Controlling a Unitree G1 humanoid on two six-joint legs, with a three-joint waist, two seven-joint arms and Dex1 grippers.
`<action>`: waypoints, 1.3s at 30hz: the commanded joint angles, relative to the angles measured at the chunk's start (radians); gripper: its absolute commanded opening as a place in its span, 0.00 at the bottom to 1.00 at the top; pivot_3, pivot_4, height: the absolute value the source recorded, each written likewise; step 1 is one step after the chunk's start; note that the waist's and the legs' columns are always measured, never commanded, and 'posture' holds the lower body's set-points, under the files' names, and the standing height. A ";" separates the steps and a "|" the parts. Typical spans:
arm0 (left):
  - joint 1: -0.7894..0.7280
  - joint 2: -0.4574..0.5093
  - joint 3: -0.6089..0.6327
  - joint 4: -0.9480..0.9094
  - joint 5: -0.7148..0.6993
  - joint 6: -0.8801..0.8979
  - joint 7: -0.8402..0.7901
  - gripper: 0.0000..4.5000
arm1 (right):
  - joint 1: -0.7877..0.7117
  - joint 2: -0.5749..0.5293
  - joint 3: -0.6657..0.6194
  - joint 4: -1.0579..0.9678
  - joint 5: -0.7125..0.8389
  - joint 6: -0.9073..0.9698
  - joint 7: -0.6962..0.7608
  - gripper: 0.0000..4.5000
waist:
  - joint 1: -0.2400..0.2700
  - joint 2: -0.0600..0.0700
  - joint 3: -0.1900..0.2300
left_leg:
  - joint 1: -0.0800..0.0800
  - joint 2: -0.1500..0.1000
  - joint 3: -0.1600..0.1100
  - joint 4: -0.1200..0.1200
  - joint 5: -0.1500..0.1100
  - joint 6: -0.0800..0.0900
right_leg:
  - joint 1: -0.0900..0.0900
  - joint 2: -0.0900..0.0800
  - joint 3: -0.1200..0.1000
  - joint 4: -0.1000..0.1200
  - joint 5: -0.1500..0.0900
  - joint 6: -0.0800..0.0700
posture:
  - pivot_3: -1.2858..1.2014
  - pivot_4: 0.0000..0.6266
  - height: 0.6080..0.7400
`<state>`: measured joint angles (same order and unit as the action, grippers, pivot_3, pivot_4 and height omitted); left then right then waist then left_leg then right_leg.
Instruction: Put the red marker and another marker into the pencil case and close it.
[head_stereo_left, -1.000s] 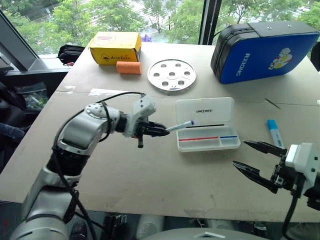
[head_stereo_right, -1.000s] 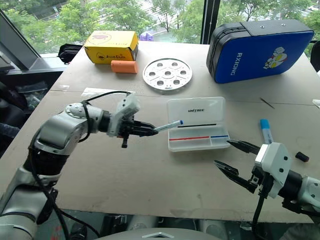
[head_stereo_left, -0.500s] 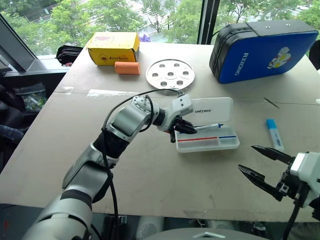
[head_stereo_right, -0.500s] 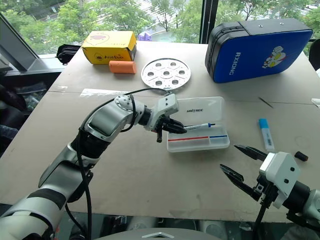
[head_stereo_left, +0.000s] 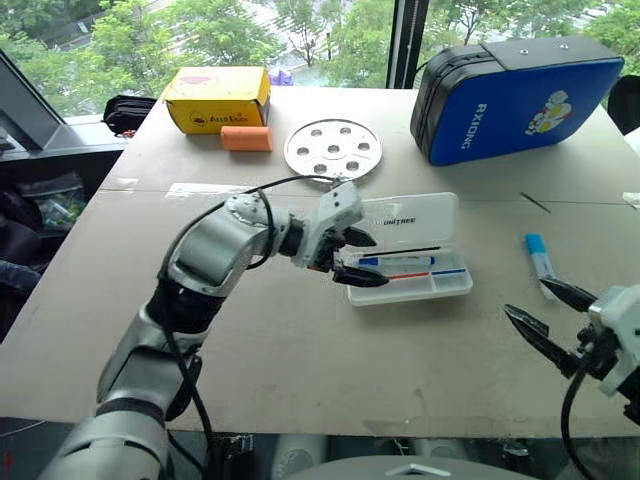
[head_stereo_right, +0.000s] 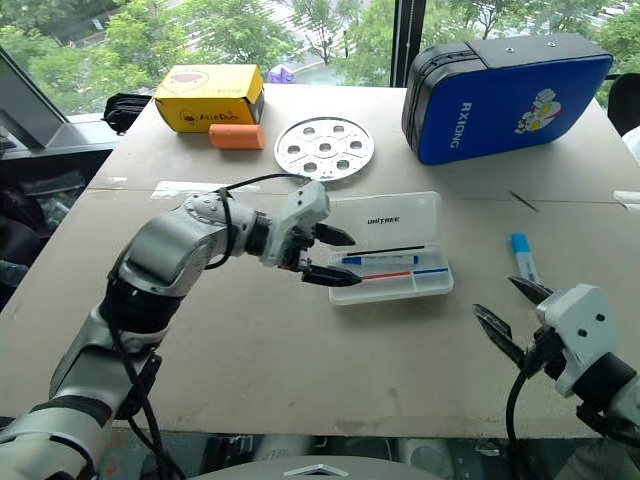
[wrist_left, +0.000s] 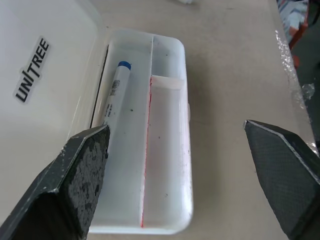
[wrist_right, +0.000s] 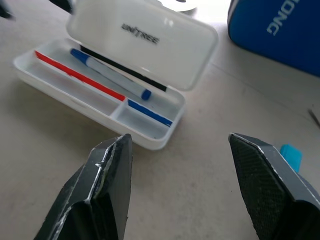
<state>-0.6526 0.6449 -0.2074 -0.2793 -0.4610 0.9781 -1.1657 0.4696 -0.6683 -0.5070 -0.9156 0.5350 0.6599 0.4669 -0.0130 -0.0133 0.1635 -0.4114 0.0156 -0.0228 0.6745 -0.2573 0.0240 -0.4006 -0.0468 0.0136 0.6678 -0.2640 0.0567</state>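
We find the pencil case (head_stereo_left: 410, 262) lying open near the middle of the table (head_stereo_left: 300, 350), its lid (head_stereo_left: 408, 218) thrown back on the far side and showing dark lettering. A blue-capped marker (head_stereo_left: 395, 261) lies lengthwise in the long far compartment of the tray, and red and blue strips line the divider edges of the near compartments. The left gripper (head_stereo_left: 352, 258) hovers at the left end of the case with its two black fingers spread wide and nothing between them; in the left wrist view the fingers (wrist_left: 75, 175) stand on either side of the tray without touching the marker. The right gripper (head_stereo_left: 550, 318) sits at the near right edge of the table, well apart from the case, fingers parted and empty. A second marker with a light blue cap (head_stereo_left: 540, 262) lies on the bare table to the right of the case. On the far side we note a round metal disc with holes (head_stereo_left: 333, 150), an orange cylinder (head_stereo_left: 246, 138), a yellow box (head_stereo_left: 215, 98) and a large blue-and-black zip case (head_stereo_left: 515, 95). The surface is pale board with a seam running left to right. Beyond it stands a window with a dark upright frame, looking onto green trees.
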 joint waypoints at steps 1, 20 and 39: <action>0.160 0.077 0.162 -0.178 -0.131 -0.038 -0.047 0.98 | -0.198 -0.029 0.069 0.130 -0.043 0.231 -0.166 0.68 | -0.004 0.001 0.000 | 0.001 0.000 0.001 0.000 0.000 0.000 | 0.000 0.000 0.001 0.000 0.000 0.000 | 0.52 0.24 1.00; 0.472 0.109 0.372 -0.494 -0.441 -0.100 0.164 1.00 | -0.738 -0.089 0.221 0.704 -0.134 0.616 -0.214 0.13 | 0.025 0.003 0.000 | -0.001 -0.005 0.001 -0.001 0.000 0.000 | 0.000 -0.002 0.001 -0.003 0.000 0.000 | 0.52 0.24 1.00; 0.870 0.224 0.610 -0.392 -0.414 -0.315 0.003 1.00 | -1.073 -0.185 0.904 0.537 -0.287 -0.180 0.707 0.13 | 0.008 0.005 0.002 | 0.004 0.002 0.005 -0.005 0.000 0.000 | 0.001 0.000 0.002 -0.004 0.000 -0.001 | 0.52 0.24 1.00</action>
<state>0.1910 0.8608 0.3587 -0.6596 -0.8823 0.6994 -1.1413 -0.5699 -0.8611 0.3584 -0.4133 0.3052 0.5319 1.1374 -0.0053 -0.0087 0.1657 -0.4078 0.0170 -0.0185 0.6698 -0.2575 0.0244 -0.3998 -0.0472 0.0155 0.6633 -0.2638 0.0563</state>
